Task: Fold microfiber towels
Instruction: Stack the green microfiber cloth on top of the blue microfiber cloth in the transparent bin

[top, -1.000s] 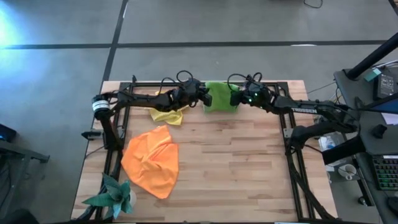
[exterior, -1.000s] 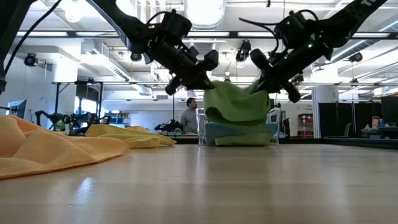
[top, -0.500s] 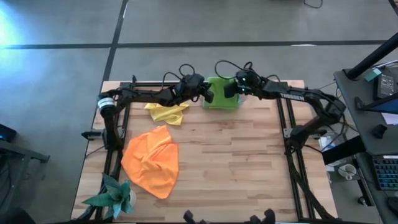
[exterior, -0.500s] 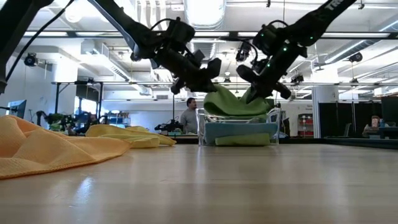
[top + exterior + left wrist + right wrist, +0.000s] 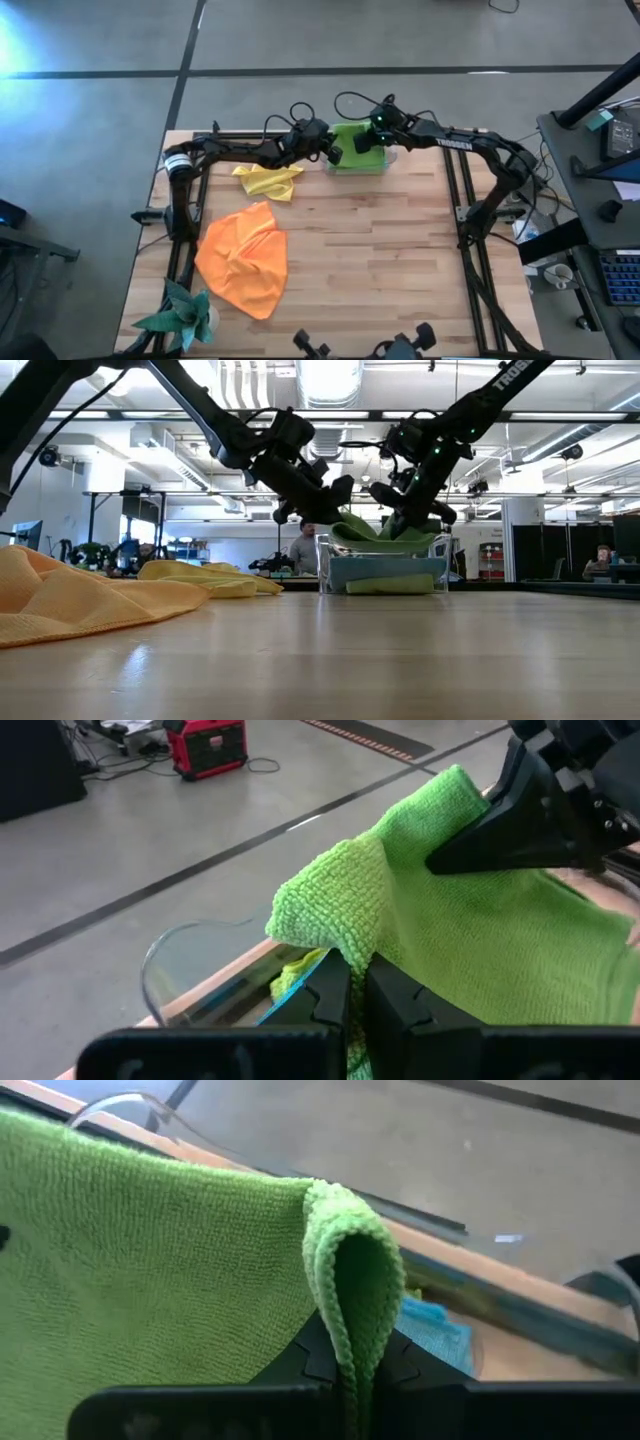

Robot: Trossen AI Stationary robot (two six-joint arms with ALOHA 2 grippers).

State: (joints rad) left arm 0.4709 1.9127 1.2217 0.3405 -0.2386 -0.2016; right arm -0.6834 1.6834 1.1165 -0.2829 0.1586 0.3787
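Near edge: orange towel (image 5: 243, 258) lies crumpled by the bench's (image 5: 380, 270) near-left corner; yellow towel (image 5: 268, 180) further back.
Far edge: lime green towel (image 5: 352, 140) over the clear bin (image 5: 383, 573).
Left gripper (image 5: 352, 982): clenched on its corner.
Right gripper (image 5: 350, 1352): pinching a folded edge.
Handling: light, limp, slumps; best held at corners.
Views: the low view and both wrist views show a blue towel (image 5: 380, 570) already inside the bin.

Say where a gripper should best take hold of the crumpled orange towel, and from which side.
Probably a raised fold near the far edge of the orange towel, coming from above. It lies loosely bunched on the table, so its ridges stand up for pinching, while flat parts offer little to grip. The teal ornament crowds its near corner.
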